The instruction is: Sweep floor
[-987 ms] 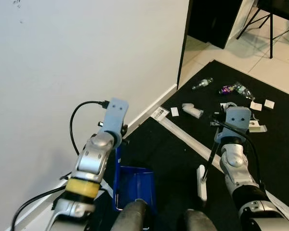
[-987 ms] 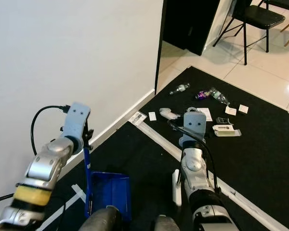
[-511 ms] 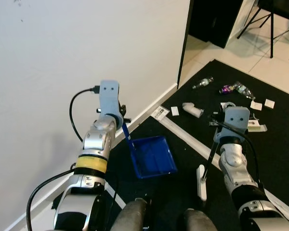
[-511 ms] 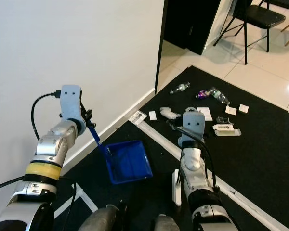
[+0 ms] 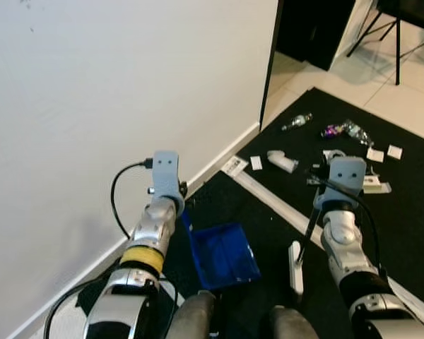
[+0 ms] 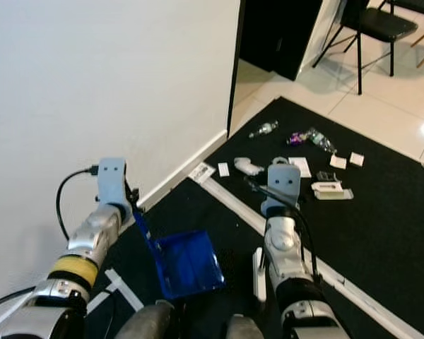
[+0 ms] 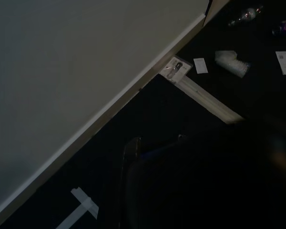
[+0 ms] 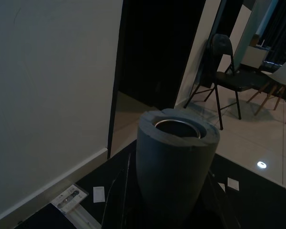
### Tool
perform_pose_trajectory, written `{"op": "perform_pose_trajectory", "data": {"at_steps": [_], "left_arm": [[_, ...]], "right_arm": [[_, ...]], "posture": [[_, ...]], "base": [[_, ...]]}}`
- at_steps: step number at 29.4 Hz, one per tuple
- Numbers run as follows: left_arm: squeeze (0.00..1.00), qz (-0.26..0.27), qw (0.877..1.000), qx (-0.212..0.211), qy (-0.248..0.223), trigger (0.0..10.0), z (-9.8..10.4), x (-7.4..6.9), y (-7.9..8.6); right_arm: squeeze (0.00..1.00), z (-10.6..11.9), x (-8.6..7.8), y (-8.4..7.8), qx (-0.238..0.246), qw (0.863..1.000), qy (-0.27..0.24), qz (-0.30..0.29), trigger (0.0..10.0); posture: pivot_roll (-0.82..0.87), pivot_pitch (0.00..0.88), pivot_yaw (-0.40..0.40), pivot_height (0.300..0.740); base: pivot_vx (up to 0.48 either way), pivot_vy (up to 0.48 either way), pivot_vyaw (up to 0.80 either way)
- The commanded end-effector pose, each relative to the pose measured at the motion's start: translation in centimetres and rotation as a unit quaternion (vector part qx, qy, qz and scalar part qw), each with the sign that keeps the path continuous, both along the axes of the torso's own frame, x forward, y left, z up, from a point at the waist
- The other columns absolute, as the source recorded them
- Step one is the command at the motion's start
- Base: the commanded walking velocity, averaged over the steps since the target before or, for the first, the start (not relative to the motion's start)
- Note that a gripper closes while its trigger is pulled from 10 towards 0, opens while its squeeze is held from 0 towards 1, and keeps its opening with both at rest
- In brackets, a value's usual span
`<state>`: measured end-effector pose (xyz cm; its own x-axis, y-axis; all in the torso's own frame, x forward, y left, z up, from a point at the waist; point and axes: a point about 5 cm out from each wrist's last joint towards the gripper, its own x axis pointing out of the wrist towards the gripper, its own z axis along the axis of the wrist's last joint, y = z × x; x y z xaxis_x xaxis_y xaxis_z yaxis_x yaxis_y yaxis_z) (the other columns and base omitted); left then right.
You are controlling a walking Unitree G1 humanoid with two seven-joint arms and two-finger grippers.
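On black mat | left end effector [image 5: 180, 212] grips blue dustpan [image 5: 222, 254] | right end effector [image 5: 312, 227] fingers hidden, state unclear

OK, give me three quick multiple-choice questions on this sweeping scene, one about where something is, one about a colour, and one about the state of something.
1. Where does the scattered litter lie?
A. On the black mat, ahead of the robot
B. On the tiled floor by the chair
C. Inside the dustpan

2. What colour is the dustpan?
A. Red
B. Blue
C. Green

3. How does the dustpan stand with the left gripper?
A. It lies apart from the gripper
B. It hangs on the wall
C. It is held by its handle, the pan low over the mat beside the wall

Answers: 1 A, the bottles, cards and wrappers sit on the dark mat near the doorway. 2 B, the pan is plainly blue in both eye views. 3 C, the blue handle runs up into the left gripper.
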<state>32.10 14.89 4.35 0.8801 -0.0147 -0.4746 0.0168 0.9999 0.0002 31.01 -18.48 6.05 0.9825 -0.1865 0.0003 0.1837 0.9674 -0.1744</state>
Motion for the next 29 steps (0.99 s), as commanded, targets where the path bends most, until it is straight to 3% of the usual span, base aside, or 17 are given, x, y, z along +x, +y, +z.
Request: {"op": "perform_pose_trajectory", "data": {"at_steps": [1, 11, 12, 16, 17, 18, 19, 25, 29], "left_arm": [[0.00, -0.011, 1.000, 0.023, 0.005, 10.0, -0.5, -0.6, 0.2], [0.00, -0.005, 0.999, 0.038, 0.011, 10.0, -1.4, -1.2, 1.5], [1.00, -0.002, 0.999, 0.034, 0.008, 10.0, -1.4, -1.3, 1.6], [1.00, 0.004, 0.999, 0.036, 0.004, 10.0, -1.1, -1.1, 1.6], [0.94, 0.006, 0.999, 0.036, 0.004, 10.0, -1.0, -1.0, 1.6], [0.94, 0.006, 0.999, 0.036, 0.004, 10.0, -1.0, -1.0, 1.6], [0.00, 0.007, 0.999, 0.038, 0.004, 10.0, -0.8, -0.9, 1.6], [0.00, 0.009, 0.999, 0.046, -0.011, 10.0, 0.4, -0.2, 2.0], [0.00, 0.001, 0.996, 0.089, -0.009, 10.0, 1.8, -0.2, 3.5]], "right_arm": [[0.00, 0.0, -0.2, -0.3, -0.008, 1.000, 0.001, -0.001, 10.0], [0.00, 0.1, 0.1, 0.3, -0.006, 1.000, 0.002, 0.004, 10.0], [0.00, 0.1, 0.1, 0.3, -0.005, 1.000, 0.002, 0.005, 10.0], [0.00, 0.1, 0.1, 0.3, -0.005, 1.000, 0.001, 0.006, 10.0], [0.00, 0.1, 0.1, 0.2, -0.005, 1.000, 0.001, 0.005, 10.0], [0.00, 0.1, 0.1, 0.2, -0.005, 1.000, 0.001, 0.005, 10.0], [0.00, 0.1, 0.1, 0.1, -0.006, 1.000, 0.001, 0.005, 10.0], [0.00, 0.1, 0.0, -0.1, -0.007, 1.000, 0.001, 0.002, 10.0], [0.00, 0.0, -0.1, -0.2, -0.008, 1.000, 0.001, 0.001, 10.0]], "posture": [[-0.04, 0.086, 0.035, 0.740], [-0.02, 0.085, 0.035, 0.740], [-0.02, 0.085, 0.035, 0.740], [-0.02, 0.084, 0.036, 0.740], [-0.03, 0.084, 0.036, 0.740], [-0.03, 0.084, 0.036, 0.740], [-0.03, 0.085, 0.037, 0.740], [-0.03, 0.086, 0.037, 0.740], [-0.03, 0.084, 0.039, 0.740]], "base": [[0.000, 0.000, 0.00], [0.000, 0.000, 0.00], [0.000, 0.000, 0.00], [0.000, 0.000, 0.00], [0.000, 0.000, 0.00], [0.000, 0.000, 0.00], [0.000, 0.000, 0.00], [0.000, 0.000, 0.00], [0.000, 0.000, 0.00]]}}
